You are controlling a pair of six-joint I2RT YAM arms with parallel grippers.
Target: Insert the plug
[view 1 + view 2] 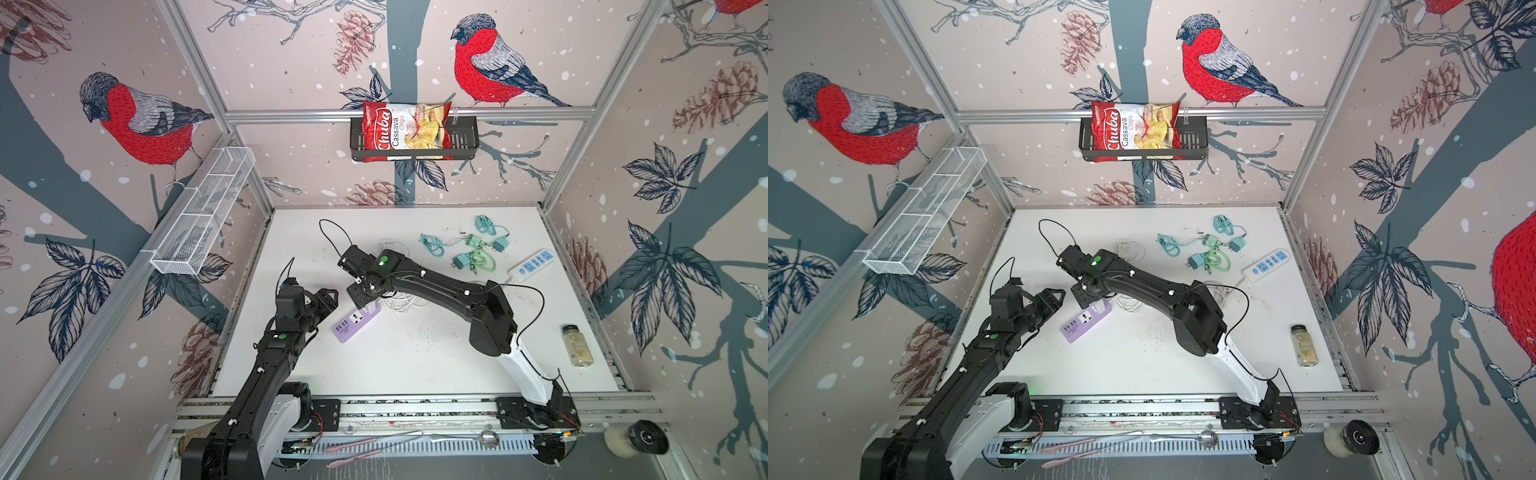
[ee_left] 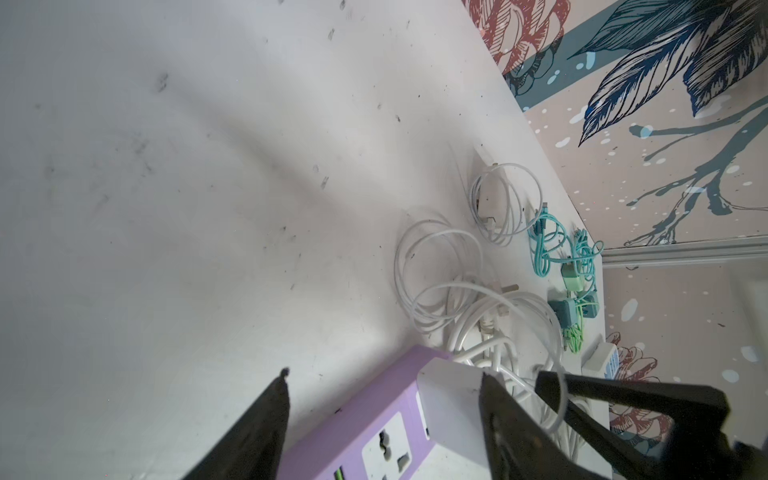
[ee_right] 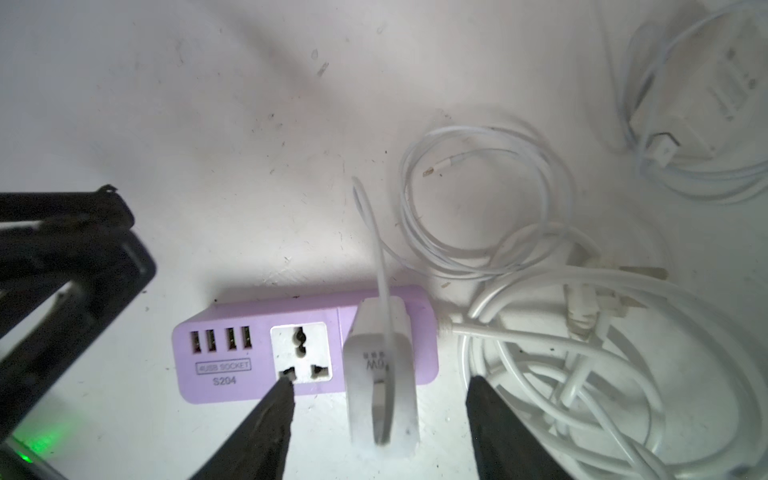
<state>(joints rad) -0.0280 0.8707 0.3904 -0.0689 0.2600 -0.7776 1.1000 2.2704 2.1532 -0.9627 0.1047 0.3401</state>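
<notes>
White plug (image 3: 362,399) appears seated in purple power strip (image 3: 224,353). Right hand (image 3: 380,384) spread, straddling plug untouched; left hand (image 2: 386,376) spread alongside.

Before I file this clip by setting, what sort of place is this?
Probably a robot test booth, not a home: an aluminium frame holding bird-print wall panels, black robot arms bolted to a metal rail beside a white tabletop, and a purple power strip on it.
</notes>
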